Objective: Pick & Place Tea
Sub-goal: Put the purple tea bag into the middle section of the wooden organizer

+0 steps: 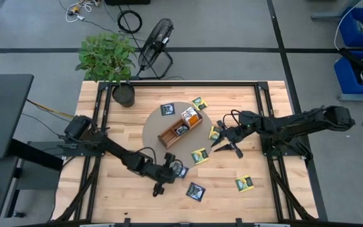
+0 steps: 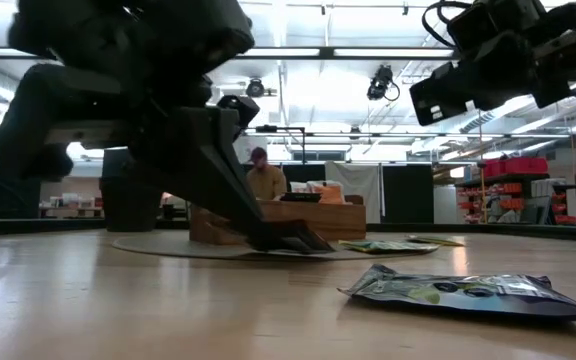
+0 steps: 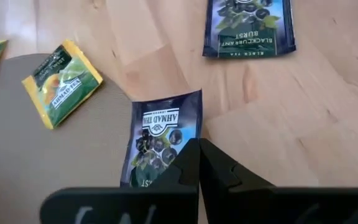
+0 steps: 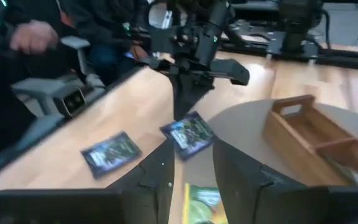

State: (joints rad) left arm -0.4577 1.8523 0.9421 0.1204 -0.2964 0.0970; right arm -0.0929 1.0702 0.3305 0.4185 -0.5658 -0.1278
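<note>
Packets (image 1: 196, 190): three navy, four yellow-green loose.

You had the wooden tray (image 1: 178, 130) on the round mat (image 1: 153, 126), tea packets (image 1: 196, 190) scattered around it.

Two black jointed arms, looped cables, tapered black claw fingers (image 3: 229, 177)

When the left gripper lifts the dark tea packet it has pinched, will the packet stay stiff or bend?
The left gripper is shut on the navy packet at one edge. It looks thin and flat, so it probably droops slightly. It seems very light; the glossy wrapper might slip.
</note>
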